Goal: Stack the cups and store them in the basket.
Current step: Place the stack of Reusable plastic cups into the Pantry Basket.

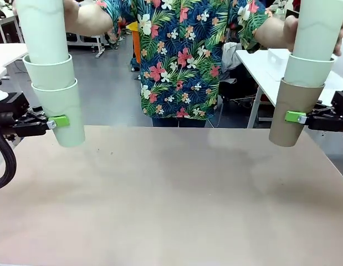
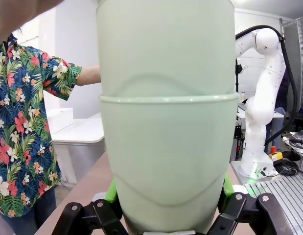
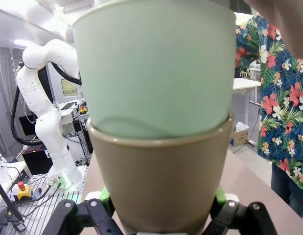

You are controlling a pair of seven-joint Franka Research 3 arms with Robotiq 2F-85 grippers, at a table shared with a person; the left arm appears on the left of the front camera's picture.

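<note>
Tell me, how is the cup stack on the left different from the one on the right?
The left stack is all mint green; the right stack has a tan-brown cup at the bottom. The left stack's top leans towards picture left, the right stack's towards picture right. Both have three nested cups, jaws shut on the bottom cup and a person's hand on top.

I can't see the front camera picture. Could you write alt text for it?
The left gripper grips a stack of three mint-green cups, the right gripper a tan cup with two green ones nested inside. A person in a floral shirt, across the table, holds the top of each stack.
</note>
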